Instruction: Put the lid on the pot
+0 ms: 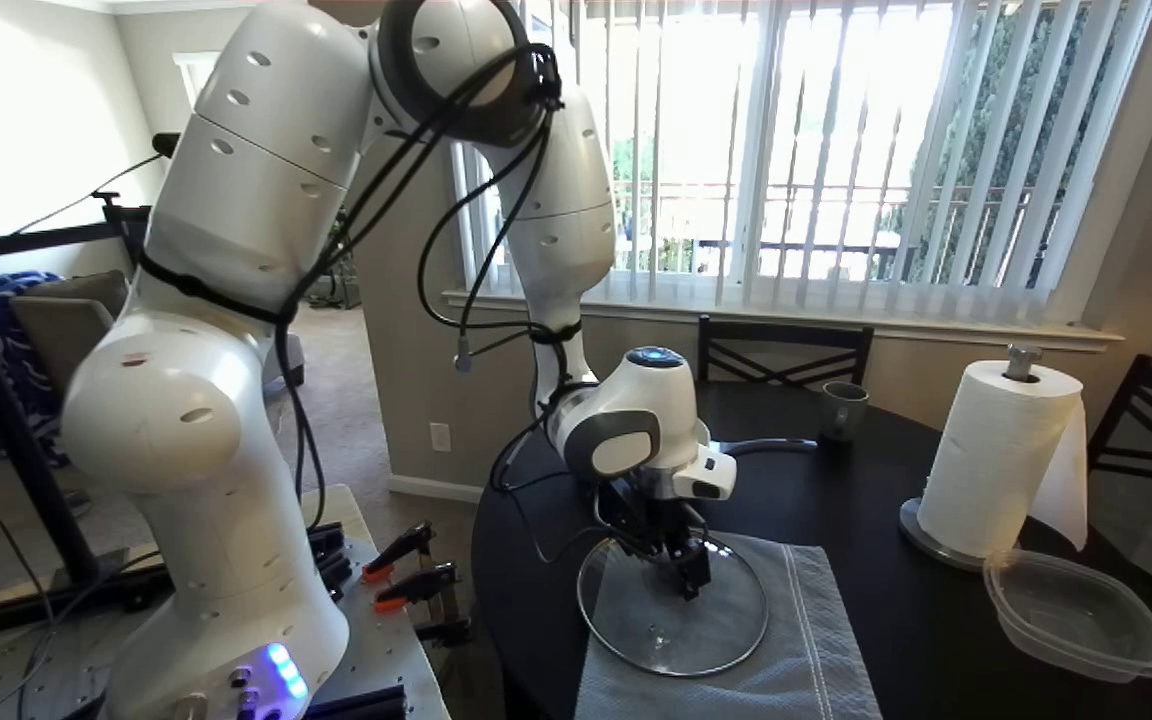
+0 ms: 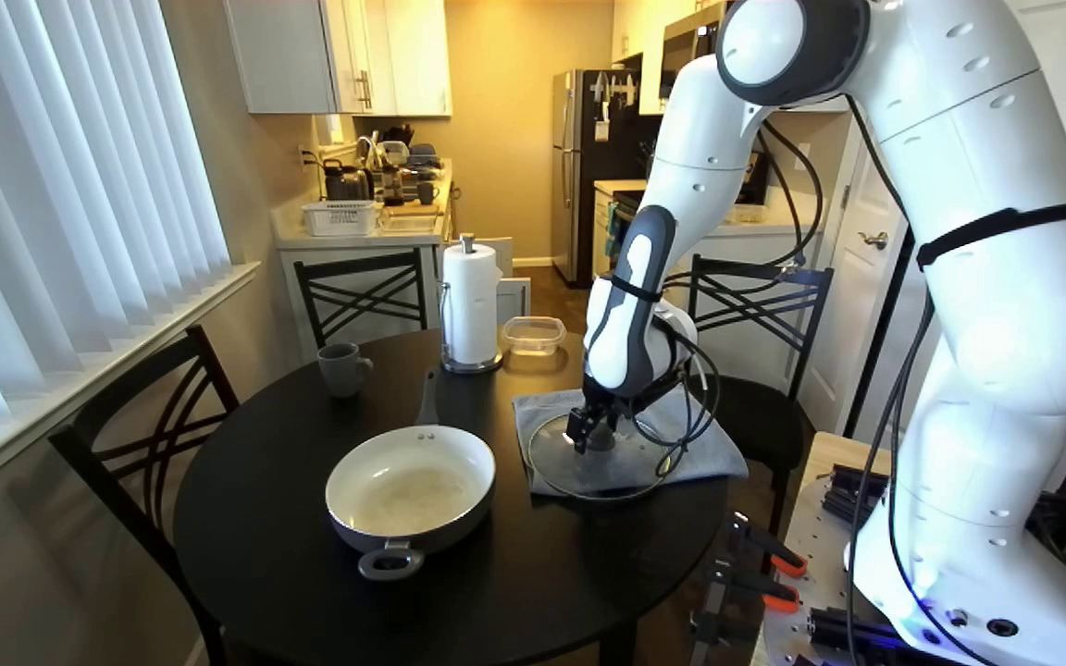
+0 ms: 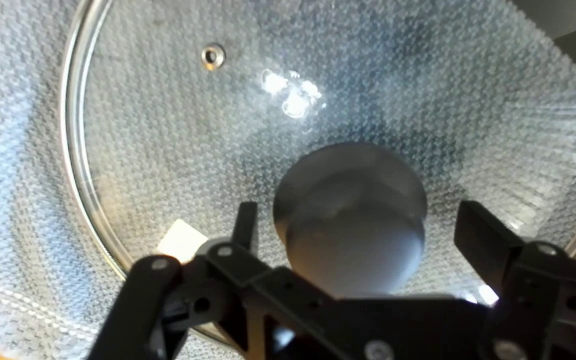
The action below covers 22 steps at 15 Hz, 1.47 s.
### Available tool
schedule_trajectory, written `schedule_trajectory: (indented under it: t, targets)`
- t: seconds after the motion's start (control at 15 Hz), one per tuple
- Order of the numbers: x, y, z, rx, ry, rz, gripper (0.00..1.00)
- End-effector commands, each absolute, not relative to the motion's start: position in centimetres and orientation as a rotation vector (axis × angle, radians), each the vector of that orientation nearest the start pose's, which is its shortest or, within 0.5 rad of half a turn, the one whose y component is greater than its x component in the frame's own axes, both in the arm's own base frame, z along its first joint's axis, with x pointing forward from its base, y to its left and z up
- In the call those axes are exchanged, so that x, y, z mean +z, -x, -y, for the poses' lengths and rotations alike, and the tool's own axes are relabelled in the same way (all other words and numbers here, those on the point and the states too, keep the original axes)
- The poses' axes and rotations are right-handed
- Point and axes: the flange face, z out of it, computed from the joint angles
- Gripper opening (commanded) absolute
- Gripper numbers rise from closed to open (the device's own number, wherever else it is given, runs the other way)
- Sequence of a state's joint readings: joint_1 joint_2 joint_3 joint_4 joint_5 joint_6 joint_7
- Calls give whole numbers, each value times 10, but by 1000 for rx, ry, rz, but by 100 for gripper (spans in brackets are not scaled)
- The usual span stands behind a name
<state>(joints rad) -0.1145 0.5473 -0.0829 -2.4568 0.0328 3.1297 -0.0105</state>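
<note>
The clear glass lid [image 1: 641, 625] with a thin metal rim lies on a grey cloth, seen in both exterior views. Its dark rounded knob [image 3: 355, 245] shows in the wrist view. My gripper [image 3: 359, 215] is down over the lid, jaws wide apart, one finger on each side of the knob with a visible gap to both. The pot [image 2: 413, 504], cream inside and dark outside, stands on the black table beside the lid in an exterior view. In an exterior view my hand mostly hides the pot; its long handle [image 1: 761, 445] shows behind.
The grey cloth [image 1: 816, 630] spreads beneath the lid. A paper towel roll [image 1: 996, 460], a clear plastic container [image 1: 1081, 620] and a grey mug [image 2: 343, 370] stand on the round table [image 2: 255, 518]. Black chairs surround it, and cables hang from my arm near the lid.
</note>
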Motion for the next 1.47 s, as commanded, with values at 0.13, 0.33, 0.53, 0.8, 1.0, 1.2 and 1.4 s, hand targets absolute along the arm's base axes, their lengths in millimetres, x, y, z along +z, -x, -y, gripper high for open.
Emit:
schedule_trajectory:
  t: [0.13,0.33,0.53,0.8,1.0,1.2,1.4]
  targets:
    - [114,-443,107,-224,3118,-437,100]
    - [120,-441,117,-233,3101,-473,100]
    - [125,-443,127,-247,3091,-494,100]
    - [126,-449,129,-203,3069,-476,100]
    - [128,-453,129,-147,3059,-455,100]
    - [128,-456,127,-104,3055,-440,100]
    - [123,-462,127,-43,3048,-423,100]
